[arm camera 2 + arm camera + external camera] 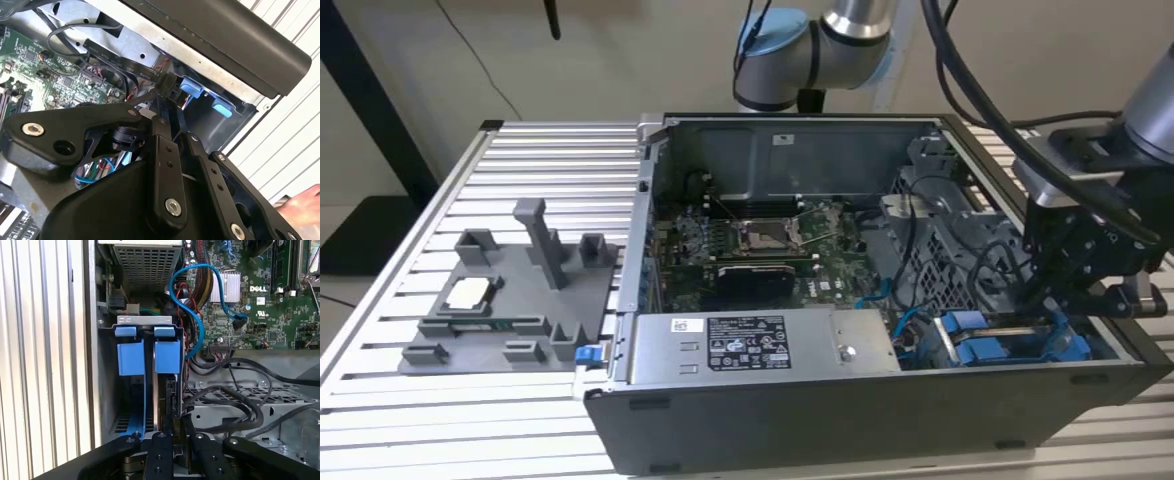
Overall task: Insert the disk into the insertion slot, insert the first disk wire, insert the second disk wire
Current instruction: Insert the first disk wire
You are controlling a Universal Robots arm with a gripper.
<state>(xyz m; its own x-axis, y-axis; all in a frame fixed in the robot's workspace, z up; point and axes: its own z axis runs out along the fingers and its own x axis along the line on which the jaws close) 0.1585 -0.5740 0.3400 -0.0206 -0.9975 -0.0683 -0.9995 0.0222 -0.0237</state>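
The disk (168, 390) stands edge-on inside the insertion slot (144, 319), its blue carrier tabs (167, 355) at the bay's mouth. In the exterior view the blue carrier (994, 350) lies in the case's near right corner, under my gripper (1047, 318). In both wrist views my gripper (176, 432) is shut on the black connector of a disk wire (166, 83), held against the disk's end. The wire's black cable (235, 402) loops away over the metal cage. My fingertips (161, 107) sit just short of the blue tabs (192, 87).
The open computer case (854, 420) lies on a slatted table (400, 420). A grey power-supply box (754, 345) sits beside the bay, the motherboard (761, 245) beyond. A blue cable (192, 315) curves near the bay. A grey fixture (507, 300) is at the exterior view's left. A hand (302, 200) is nearby.
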